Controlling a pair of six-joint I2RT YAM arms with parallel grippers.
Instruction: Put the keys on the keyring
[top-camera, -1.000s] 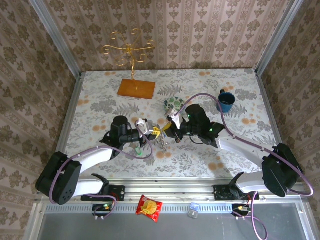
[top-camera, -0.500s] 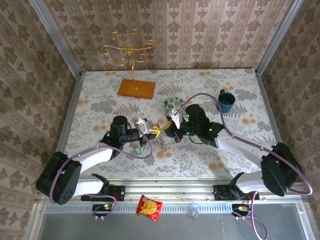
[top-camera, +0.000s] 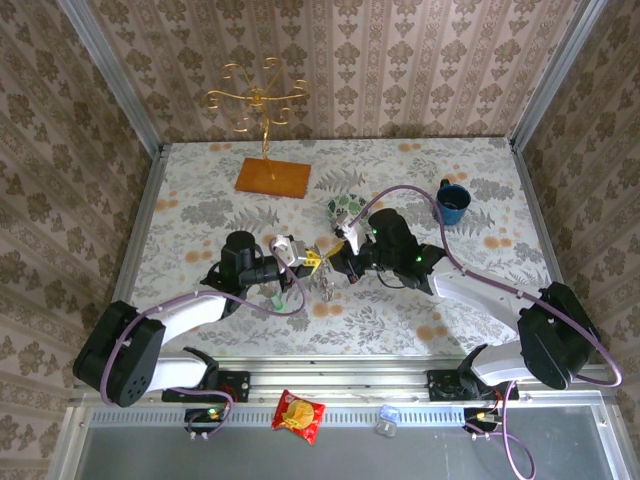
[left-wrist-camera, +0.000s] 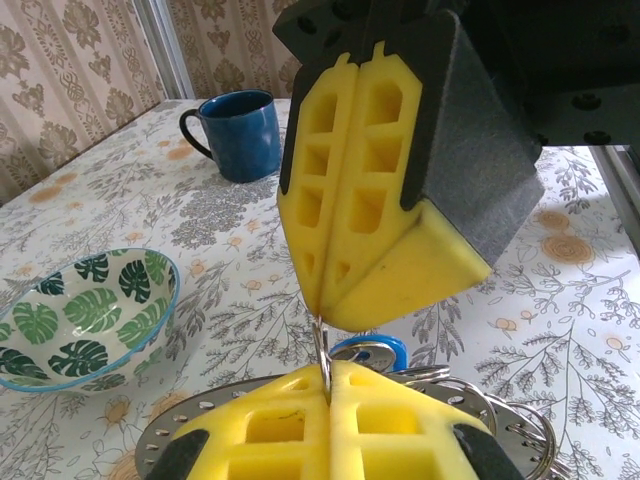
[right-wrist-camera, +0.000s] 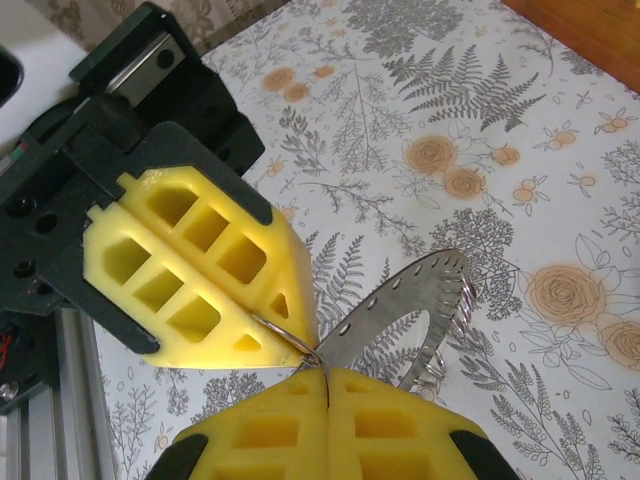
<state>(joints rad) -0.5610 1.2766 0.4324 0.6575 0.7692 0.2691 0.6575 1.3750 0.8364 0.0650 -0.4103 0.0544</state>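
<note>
My two grippers meet tip to tip above the middle of the table, the left gripper (top-camera: 312, 263) and the right gripper (top-camera: 332, 262) both shut. Between them runs a thin wire loop (left-wrist-camera: 322, 350), and each pair of yellow pads pinches it. In the right wrist view that wire loop (right-wrist-camera: 285, 335) joins the keyring (right-wrist-camera: 410, 295), a flat perforated metal ring tilted in the air, with more wire loops along its far edge. In the left wrist view the keyring (left-wrist-camera: 530, 430) lies just behind my left gripper (left-wrist-camera: 328, 378). A key's blue head (left-wrist-camera: 385, 350) shows behind the pinch.
A leaf-patterned bowl (top-camera: 347, 207) sits just beyond the grippers, a blue mug (top-camera: 452, 203) to the back right. A gold wire stand on a wooden base (top-camera: 272, 177) is at the back left. A red-and-yellow snack packet (top-camera: 299, 414) lies off the table at the front.
The right gripper has edged slightly left, toward the left one. Both stay shut on the wire loop.
</note>
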